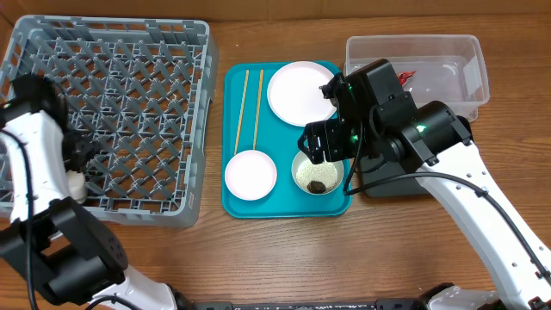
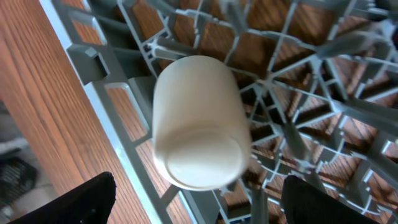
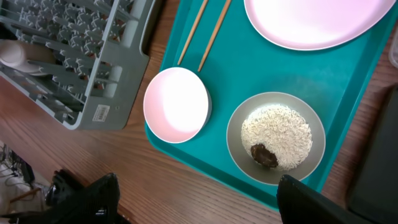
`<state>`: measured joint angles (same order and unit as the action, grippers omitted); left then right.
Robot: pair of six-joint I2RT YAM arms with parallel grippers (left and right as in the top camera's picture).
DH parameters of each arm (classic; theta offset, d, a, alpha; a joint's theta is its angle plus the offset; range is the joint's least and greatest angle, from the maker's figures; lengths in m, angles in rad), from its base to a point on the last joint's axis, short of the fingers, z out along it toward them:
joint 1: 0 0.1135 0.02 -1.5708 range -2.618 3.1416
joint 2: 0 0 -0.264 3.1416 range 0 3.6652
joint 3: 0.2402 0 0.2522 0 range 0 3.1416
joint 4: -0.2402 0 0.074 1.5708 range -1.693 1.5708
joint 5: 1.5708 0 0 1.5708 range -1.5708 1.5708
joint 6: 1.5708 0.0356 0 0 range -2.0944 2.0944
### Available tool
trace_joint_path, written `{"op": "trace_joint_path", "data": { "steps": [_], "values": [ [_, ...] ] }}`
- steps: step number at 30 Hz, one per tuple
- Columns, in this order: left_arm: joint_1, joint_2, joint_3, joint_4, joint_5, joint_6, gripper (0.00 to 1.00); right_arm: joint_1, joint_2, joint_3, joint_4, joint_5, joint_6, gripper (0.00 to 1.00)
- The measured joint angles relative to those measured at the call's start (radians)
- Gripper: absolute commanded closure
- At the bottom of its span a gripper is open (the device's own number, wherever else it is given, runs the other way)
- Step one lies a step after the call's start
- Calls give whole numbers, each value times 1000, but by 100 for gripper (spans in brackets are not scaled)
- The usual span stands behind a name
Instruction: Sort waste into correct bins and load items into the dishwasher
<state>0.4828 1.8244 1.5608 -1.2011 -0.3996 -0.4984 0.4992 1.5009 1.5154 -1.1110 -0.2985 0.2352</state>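
I'm counting two chopsticks (image 1: 258, 108), two bowls (image 3: 176, 104) (image 3: 235, 140), one plate (image 1: 300, 92), one cup (image 2: 199, 121), one grey rack (image 1: 112, 34), one teal tray (image 1: 284, 203), one clear tub (image 1: 479, 60), one red wrapper (image 1: 406, 77).

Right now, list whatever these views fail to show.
Black tray: overhead, largely covered by the right arm.
Red wrapper in the clear tub: overhead, partly behind the right arm; the tub's other contents too glary to tell.
White cup: overhead, mostly hidden by the left arm.
Plate and chopsticks: right wrist, cut off by the top edge.
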Motion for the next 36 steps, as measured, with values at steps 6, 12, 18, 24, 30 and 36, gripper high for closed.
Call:
{"op": "trace_joint_path", "data": {
  "steps": [6, 12, 18, 24, 30, 36],
  "values": [
    [-23, 0, 0, -17, -58, -28, 19, 0, 0, 0, 0, 0, 0, 18],
    [-23, 0, -12, -3, -78, -31, 19, 0, 0, 0, 0, 0, 0, 18],
    [-23, 0, -87, 39, -84, -35, 20, 0, 0, 0, 0, 0, 0, 18],
    [-23, 0, -119, 65, -84, -48, 42, 0, 0, 0, 0, 0, 0, 18],
    [-22, 0, -119, 89, -99, -48, 22, 0, 0, 0, -4, 0, 0, 18],
    [-22, 0, -121, 95, -106, -50, 9, 0, 0, 0, -5, 0, 0, 18]
  ]
}}
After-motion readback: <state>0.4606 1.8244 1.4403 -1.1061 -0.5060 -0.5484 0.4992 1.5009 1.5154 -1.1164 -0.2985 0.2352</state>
